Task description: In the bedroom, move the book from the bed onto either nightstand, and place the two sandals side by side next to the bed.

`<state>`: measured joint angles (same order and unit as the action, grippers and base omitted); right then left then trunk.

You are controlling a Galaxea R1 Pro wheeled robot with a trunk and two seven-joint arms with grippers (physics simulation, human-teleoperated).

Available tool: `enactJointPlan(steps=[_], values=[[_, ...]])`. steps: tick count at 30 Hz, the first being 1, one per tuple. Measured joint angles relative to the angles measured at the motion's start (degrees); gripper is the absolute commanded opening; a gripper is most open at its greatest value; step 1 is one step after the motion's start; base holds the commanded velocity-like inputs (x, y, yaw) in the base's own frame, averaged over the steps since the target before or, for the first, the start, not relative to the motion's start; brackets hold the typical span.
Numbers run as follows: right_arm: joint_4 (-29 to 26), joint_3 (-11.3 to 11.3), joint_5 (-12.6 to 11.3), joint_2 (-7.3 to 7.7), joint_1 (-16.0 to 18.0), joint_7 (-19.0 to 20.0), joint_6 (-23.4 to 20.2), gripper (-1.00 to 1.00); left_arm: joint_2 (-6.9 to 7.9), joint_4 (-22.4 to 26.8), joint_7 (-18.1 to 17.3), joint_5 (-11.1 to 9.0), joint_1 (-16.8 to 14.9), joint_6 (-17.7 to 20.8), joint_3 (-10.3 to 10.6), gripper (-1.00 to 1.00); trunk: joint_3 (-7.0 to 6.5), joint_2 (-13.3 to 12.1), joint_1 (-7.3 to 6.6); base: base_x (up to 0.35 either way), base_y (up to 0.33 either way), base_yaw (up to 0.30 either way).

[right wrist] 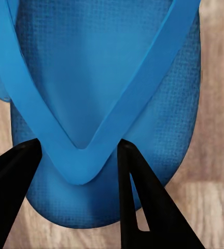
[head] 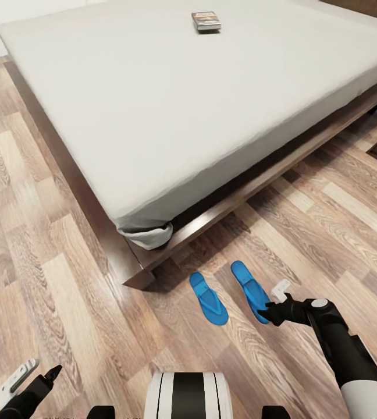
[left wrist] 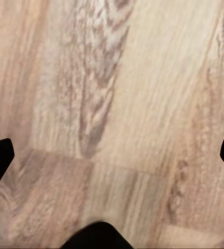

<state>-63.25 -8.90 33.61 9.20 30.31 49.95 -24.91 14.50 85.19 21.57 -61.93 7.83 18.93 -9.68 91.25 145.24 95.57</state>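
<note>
Sandals, lower centre on the wood floor (head: 49, 244) just off the bed (head: 153, 105) corner: left sandal (head: 208, 298) free, right sandal (head: 250, 290) with its strap's V point between the right gripper (right wrist: 78, 150) fingers, still open. Book (head: 206, 21) top centre on mattress. Left gripper (left wrist: 112, 150) spread wide, released, over floor.

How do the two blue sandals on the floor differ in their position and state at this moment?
The right sandal has the right gripper at its near end, the fingers on either side of its strap; the left sandal lies free, with no gripper at it. The left sandal lies nearer the corner of the bed; the right sandal lies farther out. Both are bright blue, flat on the wooden floor, roughly side by side.
</note>
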Motion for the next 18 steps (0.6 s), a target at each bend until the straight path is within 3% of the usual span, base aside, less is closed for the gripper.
enactJointPlan(steps=[5,12,18], values=[[0.2,0.0,0.5,-0.07,0.5,-0.2,-0.7,-1.0,-0.22,0.1,0.1,0.2,0.1,0.6,0.0,1.0,0.0,0.0,-0.01,0.067,0.042,0.051],[0.2,0.1,3.8,-0.12,1.7,-0.2,-7.4,-1.0,-0.27,-0.1,0.1,0.1,0.2,0.8,0.1,1.0,0.0,0.0,-0.02,0.187,0.154,0.008],[0.2,0.1,4.4,-0.31,1.9,-0.2,-8.6,-1.0,-0.25,-0.3,0.1,0.1,0.2,0.8,0.1,1.0,0.0,0.0,0.0,0.056,0.047,0.001]])
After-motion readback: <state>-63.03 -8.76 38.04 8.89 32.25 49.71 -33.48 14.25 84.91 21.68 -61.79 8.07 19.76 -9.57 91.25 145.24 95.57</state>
